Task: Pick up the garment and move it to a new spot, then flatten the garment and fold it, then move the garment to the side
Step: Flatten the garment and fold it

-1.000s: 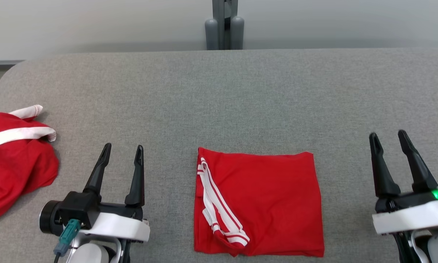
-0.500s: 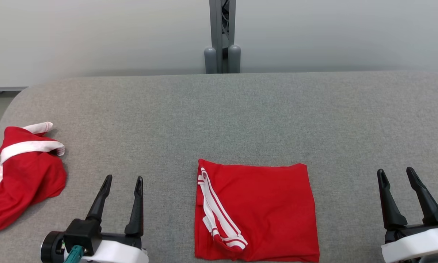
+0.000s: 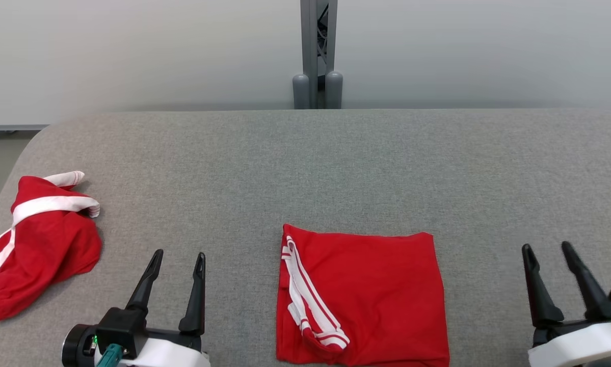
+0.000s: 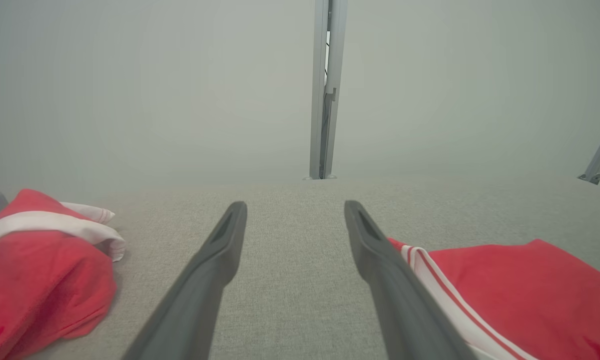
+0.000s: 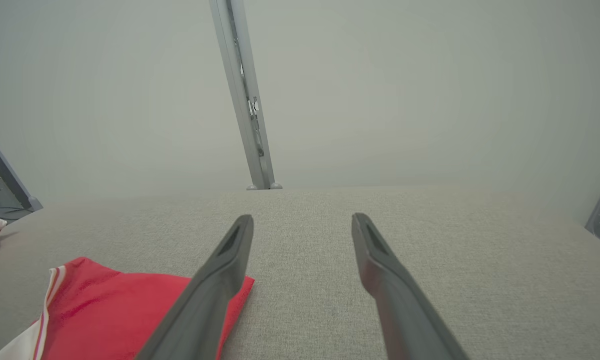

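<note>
- The left tool [image 3: 179, 254] is seen released, its two dark fingers spread, with nothing held between them.
- The right tool [image 3: 546, 246] is likewise seen released and empty.
- A folded red fabric garment with white stripes [image 3: 366, 290] is laid flat on the grey fabric-covered desk [image 3: 305, 163], between the two tools and touched by neither.
- A crumpled red and white cloth [image 3: 40, 244] is found on the outer side of the left tool, apart from it.
- A grey metal post [image 3: 318, 51] is seen beyond the fingertips.

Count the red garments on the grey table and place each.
2. One folded red cloth garment with white stripes lies front centre on the grey fabric table; one crumpled red-and-white cloth garment lies at its left edge. None seems hidden.
</note>
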Controlling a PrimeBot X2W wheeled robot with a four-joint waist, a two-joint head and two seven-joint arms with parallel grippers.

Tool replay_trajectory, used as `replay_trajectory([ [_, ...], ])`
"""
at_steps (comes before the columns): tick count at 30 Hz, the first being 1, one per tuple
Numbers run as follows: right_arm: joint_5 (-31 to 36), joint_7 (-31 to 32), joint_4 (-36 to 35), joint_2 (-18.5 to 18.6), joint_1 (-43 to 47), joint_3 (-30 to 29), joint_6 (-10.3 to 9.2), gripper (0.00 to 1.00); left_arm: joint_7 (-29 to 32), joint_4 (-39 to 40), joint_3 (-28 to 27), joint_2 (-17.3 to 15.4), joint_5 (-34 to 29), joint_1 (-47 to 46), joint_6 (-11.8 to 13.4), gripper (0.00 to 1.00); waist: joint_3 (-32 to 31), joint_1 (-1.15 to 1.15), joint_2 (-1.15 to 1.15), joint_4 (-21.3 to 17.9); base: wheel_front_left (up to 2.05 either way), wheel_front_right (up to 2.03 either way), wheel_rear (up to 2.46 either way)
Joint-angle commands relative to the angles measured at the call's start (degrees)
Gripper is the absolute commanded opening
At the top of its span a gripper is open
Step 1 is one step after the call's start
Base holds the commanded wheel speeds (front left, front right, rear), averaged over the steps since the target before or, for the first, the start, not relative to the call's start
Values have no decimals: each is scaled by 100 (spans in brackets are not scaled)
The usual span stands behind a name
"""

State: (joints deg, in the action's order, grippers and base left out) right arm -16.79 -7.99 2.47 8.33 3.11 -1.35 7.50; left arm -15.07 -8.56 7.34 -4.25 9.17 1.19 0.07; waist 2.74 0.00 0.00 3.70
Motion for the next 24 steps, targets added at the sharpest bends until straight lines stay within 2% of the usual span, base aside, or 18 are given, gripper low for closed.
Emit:
replay_trajectory([
  [1, -35, 93, 32, 13, 66, 62, -2, 0, 11, 1, 2, -23, 1, -103, -9, 100, 26, 0, 0, 35, 0, 0, 0],
  [4, -85, 220, 93, 4, 36, 352, -2, 0, 11, 21, 37, -15, 18, -200, -9, 100, 115, 0, 0, 133, 0, 0, 0],
  [9, -279, 308, 363, -21, -129, 1241, -2, 0, 3, 3, 71, 0, 43, -300, 12, 100, 280, 0, 0, 321, 0, 0, 0],
  [16, -764, 219, 1100, -49, -524, 2672, -2, 0, -8, -38, 170, 28, 95, -449, -12, 100, 461, 0, 0, 624, 0, 0, 0],
  [24, -1267, -16, 1909, -172, -1110, 3685, -2, 0, -15, -61, 217, 44, 121, -552, -5, 100, 602, 0, 0, 823, 0, 0, 0],
])
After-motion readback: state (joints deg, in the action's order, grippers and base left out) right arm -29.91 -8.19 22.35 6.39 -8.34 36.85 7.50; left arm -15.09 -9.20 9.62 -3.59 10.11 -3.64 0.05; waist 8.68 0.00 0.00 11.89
